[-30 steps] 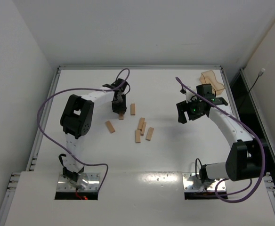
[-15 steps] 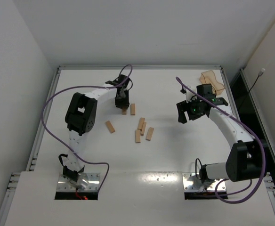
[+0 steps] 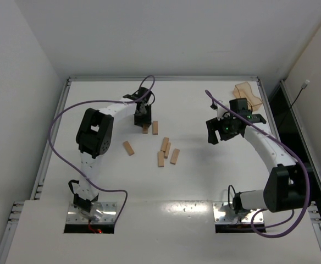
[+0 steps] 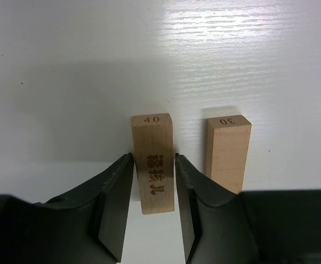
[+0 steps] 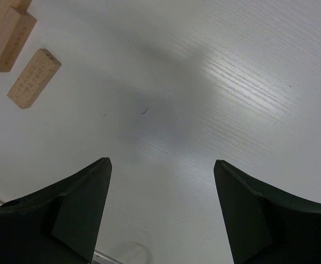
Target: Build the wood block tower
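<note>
Left tool (image 4: 153, 158) pointing down, slightly open around wood block (image 4: 152, 137), right tool (image 5: 162, 161) aloft, wide open

We see a white table (image 3: 204, 181) with a metal rail (image 3: 50, 143) along its 9 o'clock edge. At about 1 o'clock, in the far corner, sits a translucent orange-tan tray (image 3: 247, 94). Toward 3 o'clock, a small white plug (image 3: 306, 83) with a thin dark cable hangs on the side wall (image 3: 317, 49).
</note>
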### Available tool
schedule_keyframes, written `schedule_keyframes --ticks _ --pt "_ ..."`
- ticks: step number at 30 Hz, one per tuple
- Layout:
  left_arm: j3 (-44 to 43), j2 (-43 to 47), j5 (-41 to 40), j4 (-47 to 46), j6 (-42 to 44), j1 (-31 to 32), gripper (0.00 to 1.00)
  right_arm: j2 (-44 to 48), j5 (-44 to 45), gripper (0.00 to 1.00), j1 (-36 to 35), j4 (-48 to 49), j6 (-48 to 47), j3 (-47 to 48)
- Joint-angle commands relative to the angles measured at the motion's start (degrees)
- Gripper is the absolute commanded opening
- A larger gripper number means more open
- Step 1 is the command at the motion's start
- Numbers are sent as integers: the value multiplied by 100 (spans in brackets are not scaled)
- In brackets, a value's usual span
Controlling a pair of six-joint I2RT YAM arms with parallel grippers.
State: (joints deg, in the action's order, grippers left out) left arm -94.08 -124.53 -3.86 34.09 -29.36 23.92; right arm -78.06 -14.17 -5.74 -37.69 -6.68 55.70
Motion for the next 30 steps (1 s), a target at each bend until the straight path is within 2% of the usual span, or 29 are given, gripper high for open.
schedule_keyframes --ticks 1,13,17,19,26,30 --pt "74 245 -36 -42 45 34 34 169 -147 73 29 157 -44 -33" --pt "478 1457 245 72 45 34 35 221 -200 73 29 157 -44 -86" --pt "1013 1765 -246 72 -8 -19 35 169 -200 73 -24 157 -44 -86" --pt "1146 1765 -492 72 -61 -19 35 169 -252 73 -24 157 -44 19" --pt "1199 1415 -660 -95 62 -19 21 63 -252 73 -24 262 9 72" --pt "971 1107 -783 -95 177 -71 18 63 -252 73 -24 262 61 72"
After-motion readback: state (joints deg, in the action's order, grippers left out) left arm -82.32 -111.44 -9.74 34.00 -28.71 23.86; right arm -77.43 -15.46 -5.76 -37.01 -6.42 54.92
